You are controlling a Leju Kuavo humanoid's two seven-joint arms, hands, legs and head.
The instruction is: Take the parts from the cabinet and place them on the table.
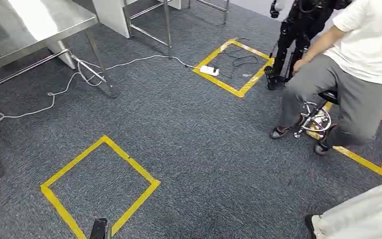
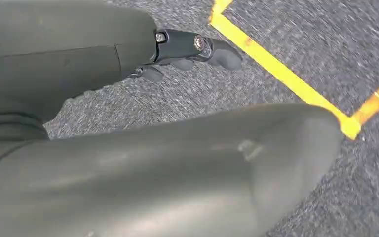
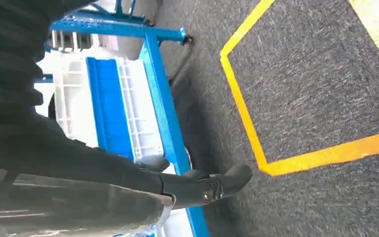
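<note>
**Both hands empty above the carpet, a blue rack beside the right one**

The left hand is seen in the left wrist view hanging over grey carpet; its dark fingers are stretched out with nothing between them, though how far apart they lie cannot be told behind the grey cover. A corner of yellow floor tape is crossed just beyond the fingertips.

The right hand is shown in the right wrist view, likewise empty, its fingers extended over the carpet; their spread cannot be judged with certainty. Close beside it a blue-framed rack is seen, and a white and blue crate is carried within that frame. No parts can be made out in the crate. A taped yellow square is laid on the carpet next to the rack's foot.

In the head view a steel table is found at the upper left corner of the floor area, with a white cable trailing under its near edge. A yellow taped square is marked in front, and a second one further off encloses a white power strip. At the right edge a seated person in a white shirt and grey trousers is seen on a wheeled stool.
</note>
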